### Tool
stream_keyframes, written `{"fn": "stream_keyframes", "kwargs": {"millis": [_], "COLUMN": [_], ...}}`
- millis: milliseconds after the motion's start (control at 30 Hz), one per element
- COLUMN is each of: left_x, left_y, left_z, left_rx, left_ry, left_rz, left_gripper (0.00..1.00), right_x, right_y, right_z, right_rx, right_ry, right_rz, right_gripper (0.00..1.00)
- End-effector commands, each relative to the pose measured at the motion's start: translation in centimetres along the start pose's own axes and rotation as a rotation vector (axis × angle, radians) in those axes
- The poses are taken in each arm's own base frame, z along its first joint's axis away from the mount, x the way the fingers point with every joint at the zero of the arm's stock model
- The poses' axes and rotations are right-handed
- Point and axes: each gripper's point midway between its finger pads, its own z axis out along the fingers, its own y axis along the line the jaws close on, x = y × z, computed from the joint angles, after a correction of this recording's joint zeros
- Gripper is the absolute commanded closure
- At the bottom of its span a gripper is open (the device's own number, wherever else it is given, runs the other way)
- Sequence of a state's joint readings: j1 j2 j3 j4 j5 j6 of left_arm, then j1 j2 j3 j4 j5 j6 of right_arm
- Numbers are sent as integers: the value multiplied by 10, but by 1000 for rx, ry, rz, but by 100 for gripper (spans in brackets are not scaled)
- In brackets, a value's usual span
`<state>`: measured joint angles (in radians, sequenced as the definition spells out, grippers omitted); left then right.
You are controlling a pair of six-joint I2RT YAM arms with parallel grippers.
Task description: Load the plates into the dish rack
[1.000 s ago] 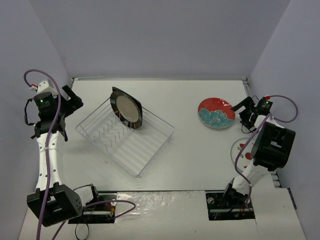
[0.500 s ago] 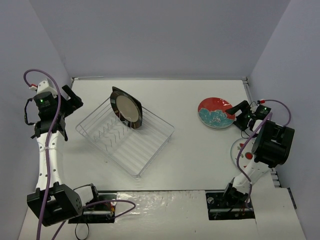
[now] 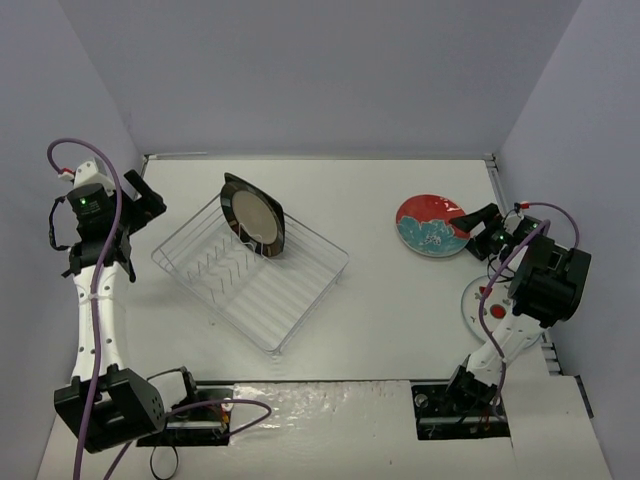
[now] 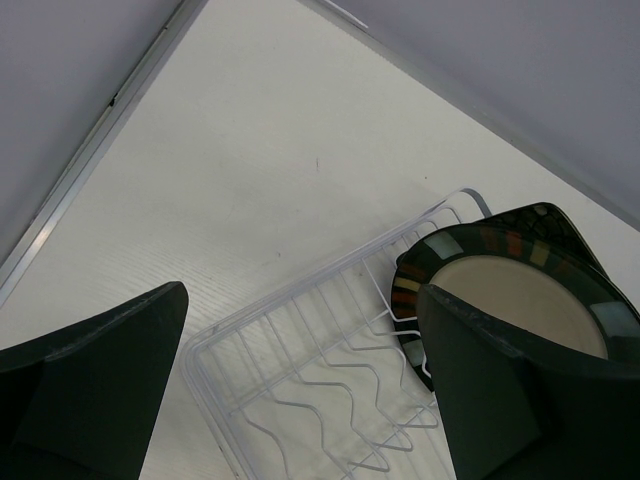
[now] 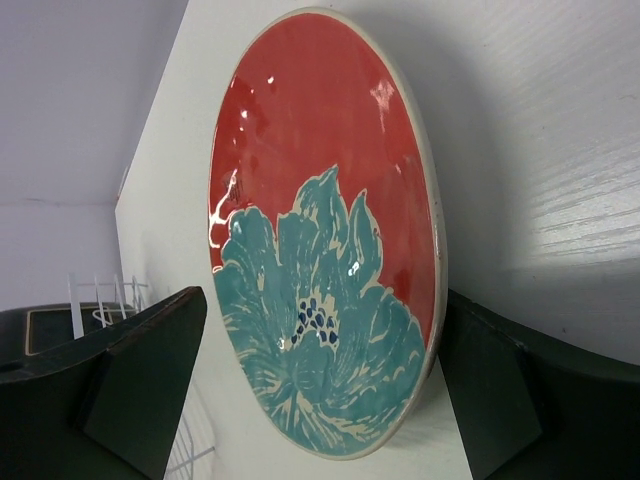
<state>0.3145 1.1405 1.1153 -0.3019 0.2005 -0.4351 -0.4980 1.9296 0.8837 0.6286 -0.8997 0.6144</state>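
Right tool [image 5: 325, 400], spread, brackets red plate's [image 5: 310, 180] edge to pinch it; left tool [image 4: 300, 310], spread, faces the rack [image 3: 290, 290] ahead.

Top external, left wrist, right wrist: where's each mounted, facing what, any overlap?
Top external: high behind the arm bases, looking down at the table; both arms show, bases at the bottom.
Left wrist: on the left arm, looking past the open left fingers at the dish rack and its beige plate.
Right wrist: on the right arm, looking across the table past the open right fingers at the red plate.
Shared: dish rack and beige plate in top and left wrist; red plate in top and right wrist.
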Motion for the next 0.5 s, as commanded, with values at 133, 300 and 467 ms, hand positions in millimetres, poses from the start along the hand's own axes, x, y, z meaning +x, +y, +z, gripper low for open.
{"fn": "stream_keyframes", "kwargs": {"millis": [133, 300, 467], "left_x": [-31, -32, -34], "left_y": [-7, -5, -5], "left_z": [-14, -16, -18], "left_rx": [15, 7, 4], "left_ry": [-119, -123, -129], "left_rz": [11, 16, 18], "left_gripper": [3, 3, 3], "right_x": [26, 29, 32], "right_y": [-34, -40, -49], "right_z": [5, 9, 10], "right_rx": [79, 91, 122], "right_ry": [72, 80, 84], "right_rz": [100, 129, 147], "right_gripper": [22, 39, 59]}}
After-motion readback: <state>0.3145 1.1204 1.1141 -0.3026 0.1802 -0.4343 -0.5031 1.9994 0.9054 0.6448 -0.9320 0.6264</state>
